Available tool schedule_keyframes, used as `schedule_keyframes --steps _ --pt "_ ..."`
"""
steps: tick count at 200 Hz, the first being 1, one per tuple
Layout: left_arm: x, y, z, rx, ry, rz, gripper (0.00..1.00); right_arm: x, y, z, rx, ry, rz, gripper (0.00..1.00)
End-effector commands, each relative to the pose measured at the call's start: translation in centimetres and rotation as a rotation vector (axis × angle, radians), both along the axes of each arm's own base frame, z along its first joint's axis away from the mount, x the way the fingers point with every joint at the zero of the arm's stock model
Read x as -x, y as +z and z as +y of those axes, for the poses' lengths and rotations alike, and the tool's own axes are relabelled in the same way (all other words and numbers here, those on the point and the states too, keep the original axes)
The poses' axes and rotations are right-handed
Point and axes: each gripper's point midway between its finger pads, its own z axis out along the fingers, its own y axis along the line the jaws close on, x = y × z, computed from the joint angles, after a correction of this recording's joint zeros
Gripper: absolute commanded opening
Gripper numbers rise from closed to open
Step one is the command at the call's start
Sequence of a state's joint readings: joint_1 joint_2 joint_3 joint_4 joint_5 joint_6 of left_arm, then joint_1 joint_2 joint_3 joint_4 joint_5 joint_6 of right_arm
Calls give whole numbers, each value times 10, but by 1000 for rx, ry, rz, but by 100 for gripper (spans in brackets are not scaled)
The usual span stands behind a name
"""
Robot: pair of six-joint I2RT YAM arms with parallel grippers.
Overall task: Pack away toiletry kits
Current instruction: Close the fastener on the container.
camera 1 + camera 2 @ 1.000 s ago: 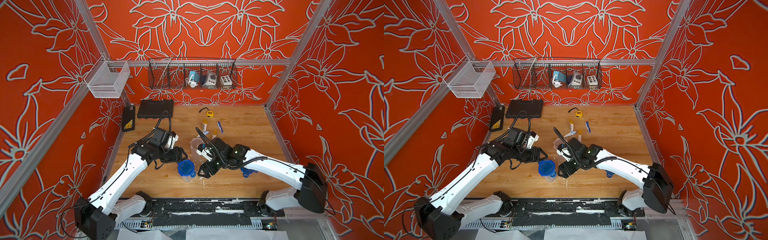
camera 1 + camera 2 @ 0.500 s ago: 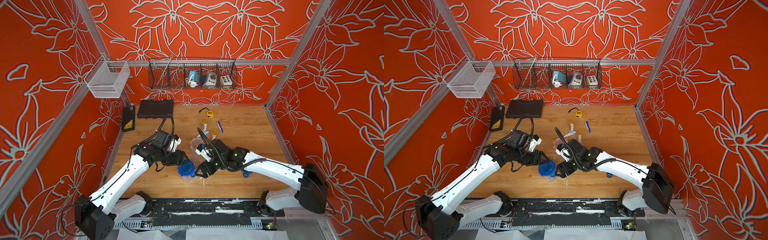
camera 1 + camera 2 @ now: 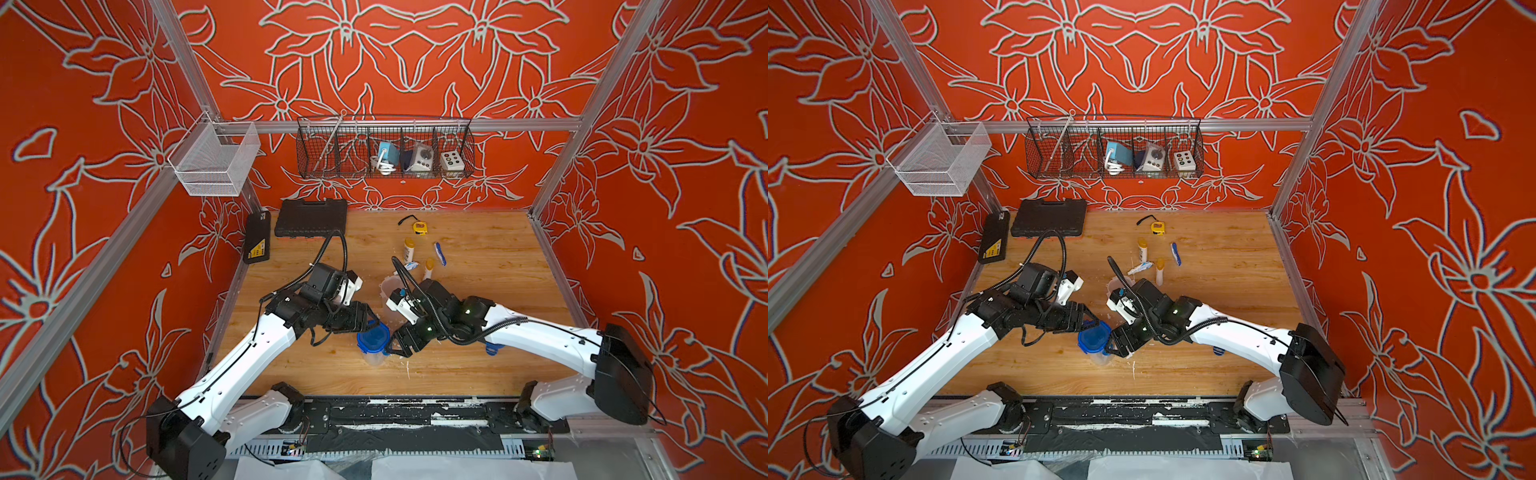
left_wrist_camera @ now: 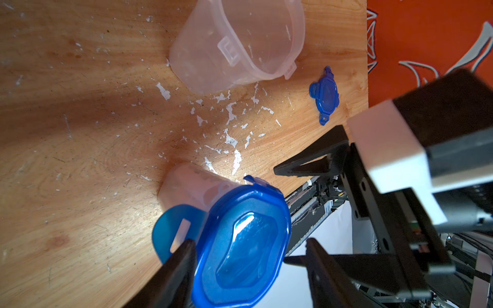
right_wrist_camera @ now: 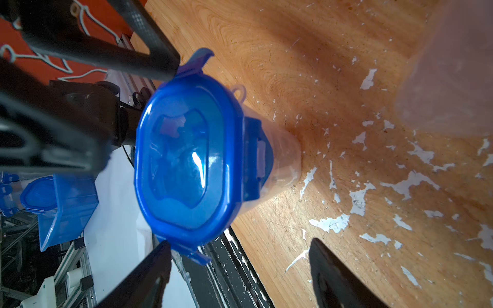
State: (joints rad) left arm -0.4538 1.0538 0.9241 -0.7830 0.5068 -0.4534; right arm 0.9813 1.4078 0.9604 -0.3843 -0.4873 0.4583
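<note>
Tipping threatens: left gripper (image 4: 249, 244) and right gripper (image 5: 240, 242), both open and empty, flank the lidded cup (image 3: 374, 358) at lower centre; an uneven push on its lid (image 3: 372, 337) may topple it.

The lidded cup (image 3: 372, 343) stands on the table (image 3: 490, 257) between the two claws, with the left claw (image 4: 249, 242) at its left and the right claw (image 5: 240, 244) at its right. Just behind the right claw stands the open cup (image 3: 390, 286). Farther behind lie a toothpaste tube (image 3: 411, 266), a bottle (image 3: 409, 248), a second bottle (image 3: 429, 268) and a toothbrush (image 3: 439, 253). The spare lid (image 4: 324, 94) lies right of the right claw. The tool case (image 3: 311, 217) lies well behind the left claw.
</note>
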Motion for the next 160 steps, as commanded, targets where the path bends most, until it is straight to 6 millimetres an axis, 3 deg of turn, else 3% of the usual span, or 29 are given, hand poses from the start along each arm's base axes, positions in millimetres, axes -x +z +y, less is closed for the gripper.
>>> schedule_keyframes --steps 1,53,160 --pt "23 -21 2 -31 -32 109 66 2 -16 -13 60 -13 -10 81" --pt "24 -24 3 -40 -31 119 65 1 -21 -15 62 -31 -12 74" --pt "31 -21 -7 27 -46 164 64 -8 -16 3 9 -29 -20 74"
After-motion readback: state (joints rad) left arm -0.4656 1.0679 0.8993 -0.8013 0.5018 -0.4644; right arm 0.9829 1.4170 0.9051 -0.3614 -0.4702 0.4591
